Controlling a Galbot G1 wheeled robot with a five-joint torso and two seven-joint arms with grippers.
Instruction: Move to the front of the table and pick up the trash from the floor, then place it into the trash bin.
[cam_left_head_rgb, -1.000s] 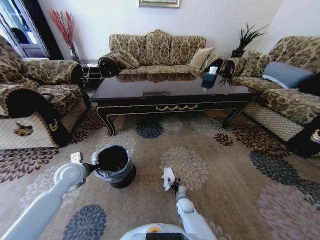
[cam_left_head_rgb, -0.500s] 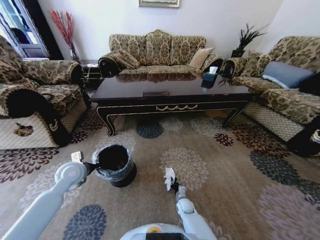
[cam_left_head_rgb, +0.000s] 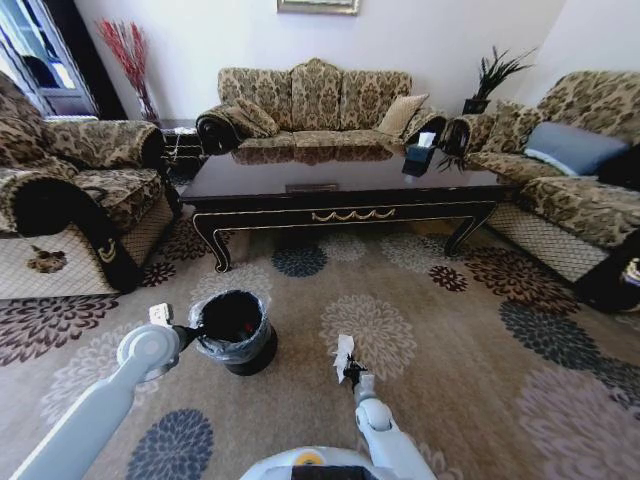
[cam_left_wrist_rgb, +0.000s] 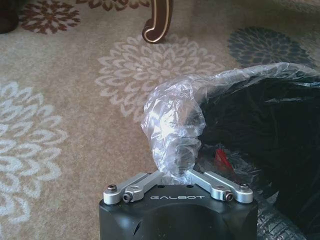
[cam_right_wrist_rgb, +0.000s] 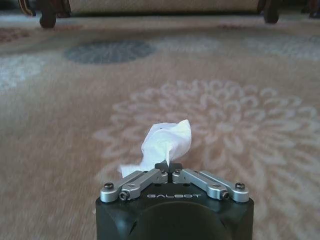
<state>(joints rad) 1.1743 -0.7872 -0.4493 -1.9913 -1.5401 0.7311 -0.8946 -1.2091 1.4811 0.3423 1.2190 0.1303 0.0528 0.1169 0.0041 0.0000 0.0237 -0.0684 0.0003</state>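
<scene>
Fingers of the right gripper (cam_right_wrist_rgb: 170, 169) pinched on paper (cam_right_wrist_rgb: 167, 143); left gripper (cam_left_wrist_rgb: 175, 172) clamping the bin (cam_left_head_rgb: 236, 333) liner (cam_left_wrist_rgb: 175, 120), something red (cam_left_wrist_rgb: 221, 156) inside.

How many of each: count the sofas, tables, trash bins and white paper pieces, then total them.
sofas: 3
table: 1
trash bin: 1
white paper: 1
Total: 6

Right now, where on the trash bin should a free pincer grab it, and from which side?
Grip the trash bin's liner-covered rim from above, on the side facing the table. The rim is the thin graspable edge; the left pincer already clamps the left side.
</scene>
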